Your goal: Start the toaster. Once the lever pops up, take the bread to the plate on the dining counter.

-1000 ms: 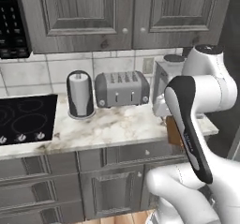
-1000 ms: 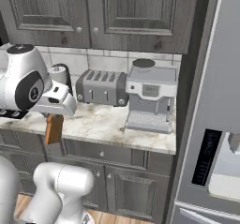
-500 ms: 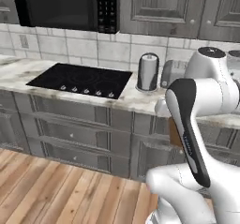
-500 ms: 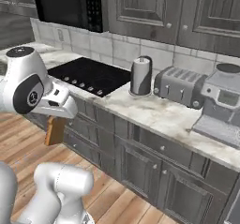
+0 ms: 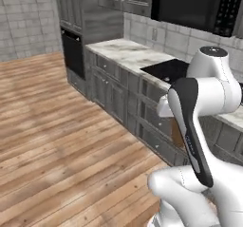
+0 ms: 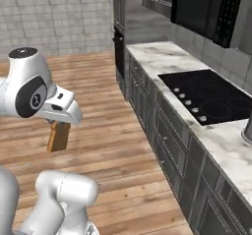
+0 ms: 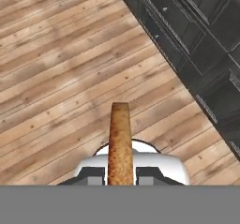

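gripper [image 6: 59, 127]: clamped on the bread [image 6: 58, 136], slice hanging edge-down so you carry it clear of the floor.
cooktop [image 6: 211, 95]: 3 o'clock (plate not reached).

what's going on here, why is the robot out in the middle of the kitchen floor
The white arm is carrying the bread, a toast slice hanging edge-on from its claw over the wooden floor. The hand view shows the slice upright between the fingertips. The marble worktop with the black cooktop lies off to the robot's right. The bread is in transit, not yet set down.
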{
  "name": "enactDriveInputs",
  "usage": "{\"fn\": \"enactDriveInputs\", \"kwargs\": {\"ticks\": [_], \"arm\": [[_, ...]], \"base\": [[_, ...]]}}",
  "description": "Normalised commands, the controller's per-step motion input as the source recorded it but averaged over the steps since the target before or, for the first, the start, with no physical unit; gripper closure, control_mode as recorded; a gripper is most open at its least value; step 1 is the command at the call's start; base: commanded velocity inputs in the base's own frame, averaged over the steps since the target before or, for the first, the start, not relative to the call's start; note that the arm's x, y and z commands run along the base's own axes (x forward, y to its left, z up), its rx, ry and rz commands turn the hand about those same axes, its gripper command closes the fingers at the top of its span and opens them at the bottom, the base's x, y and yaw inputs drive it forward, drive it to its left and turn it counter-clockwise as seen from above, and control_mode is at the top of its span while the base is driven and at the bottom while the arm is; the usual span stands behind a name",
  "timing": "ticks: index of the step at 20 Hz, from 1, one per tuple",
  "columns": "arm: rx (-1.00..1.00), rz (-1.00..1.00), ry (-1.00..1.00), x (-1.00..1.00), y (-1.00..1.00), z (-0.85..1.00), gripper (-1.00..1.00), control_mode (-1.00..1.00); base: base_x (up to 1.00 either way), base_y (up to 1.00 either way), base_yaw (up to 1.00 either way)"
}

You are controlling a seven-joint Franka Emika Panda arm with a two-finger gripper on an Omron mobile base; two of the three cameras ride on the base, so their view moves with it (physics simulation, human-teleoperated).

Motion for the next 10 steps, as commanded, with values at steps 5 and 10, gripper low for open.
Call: {"fn": "enactDriveInputs", "kwargs": {"ticks": [5, 10], "arm": [[0.00, 0.00, 0.00, 0.00, 0.00, 0.00, 1.00, 1.00], [0.00, 0.00, 0.00, 0.00, 0.00, 0.00, 1.00, 1.00]], "base": [[-0.07, 0.00, 1.00], [0.00, 0.00, 1.00]]}}
